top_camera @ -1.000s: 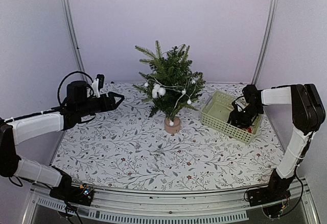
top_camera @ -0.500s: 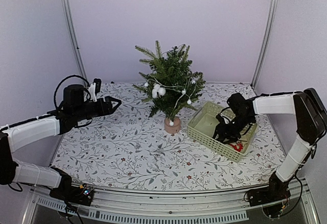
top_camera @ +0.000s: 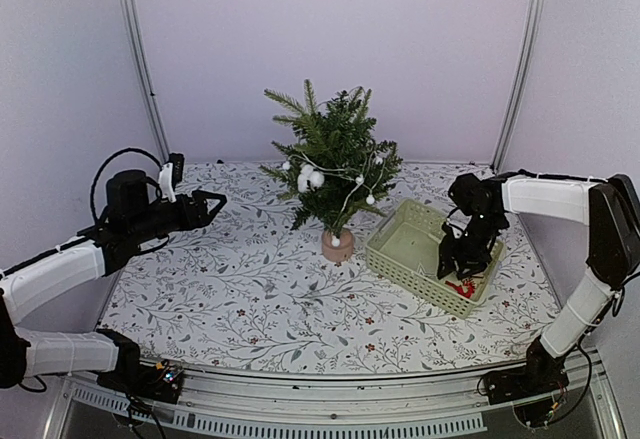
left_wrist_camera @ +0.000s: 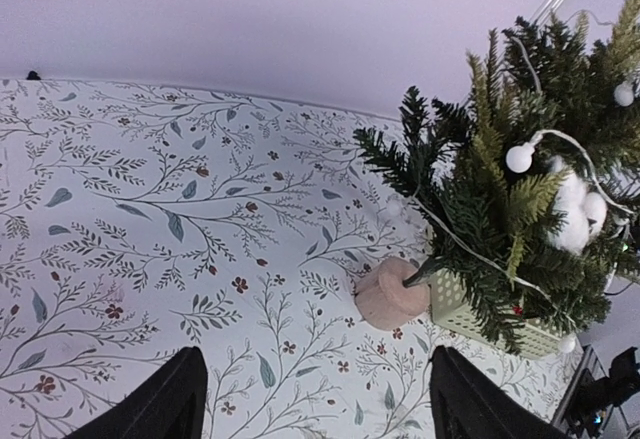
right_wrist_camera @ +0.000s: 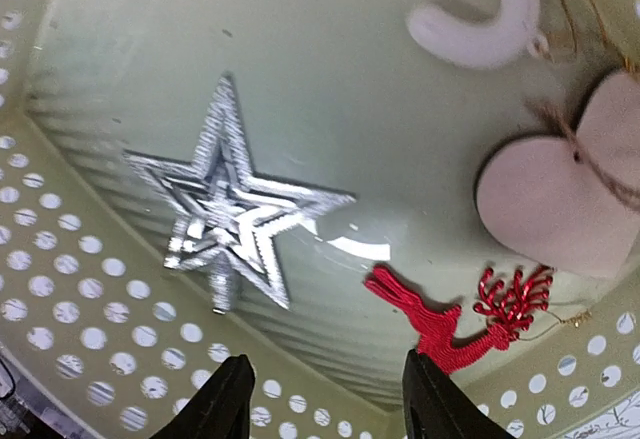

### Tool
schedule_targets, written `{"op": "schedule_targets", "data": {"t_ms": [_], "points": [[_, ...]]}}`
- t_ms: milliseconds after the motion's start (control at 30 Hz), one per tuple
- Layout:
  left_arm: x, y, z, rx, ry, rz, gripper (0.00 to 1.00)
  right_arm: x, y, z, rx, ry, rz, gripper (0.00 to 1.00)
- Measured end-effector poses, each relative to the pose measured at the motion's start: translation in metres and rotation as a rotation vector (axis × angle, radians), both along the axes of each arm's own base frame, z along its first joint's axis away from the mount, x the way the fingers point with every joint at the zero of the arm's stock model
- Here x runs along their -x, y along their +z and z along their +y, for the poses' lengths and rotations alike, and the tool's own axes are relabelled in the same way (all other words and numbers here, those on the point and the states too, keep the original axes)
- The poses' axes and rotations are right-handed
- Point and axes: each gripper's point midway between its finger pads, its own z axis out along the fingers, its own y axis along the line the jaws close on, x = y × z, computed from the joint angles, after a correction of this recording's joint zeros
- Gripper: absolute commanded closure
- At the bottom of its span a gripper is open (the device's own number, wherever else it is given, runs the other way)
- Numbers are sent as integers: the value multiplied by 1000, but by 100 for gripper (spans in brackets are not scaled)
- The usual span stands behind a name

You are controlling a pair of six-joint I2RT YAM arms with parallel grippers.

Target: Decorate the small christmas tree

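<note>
table [top_camera: 250,304]: floral cloth | walls [top_camera: 400,59]: lilac | left tool [left_wrist_camera: 312,409]: released | right tool [right_wrist_camera: 325,399]: released

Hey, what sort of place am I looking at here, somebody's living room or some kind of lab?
Most likely a robot test booth, not a home: plain lilac walls and metal posts box in one cloth-covered table, with two robot arms mounted on a rail at its near edge.

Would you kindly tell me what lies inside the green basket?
A silver star, a red reindeer, a pale heart on twine and a white candy cane. The right pincer hangs open above them; the arm hides part of the basket floor from above.
</note>
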Motion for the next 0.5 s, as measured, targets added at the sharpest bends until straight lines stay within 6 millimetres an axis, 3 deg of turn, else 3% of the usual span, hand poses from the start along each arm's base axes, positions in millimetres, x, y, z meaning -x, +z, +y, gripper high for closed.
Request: {"op": "schedule_targets", "data": {"t_ms": [200,367,500], "points": [[-2,-6,0,-3,-2,17,22,32,-24,-23,104,-38,110,45],[-5,-20,-2,-13,-6,55,23,29,-43,-25,138,-37,145,56],[-8,-25,-3,-16,-5,68,23,13,-43,-19,121,-33,124,66]]}}
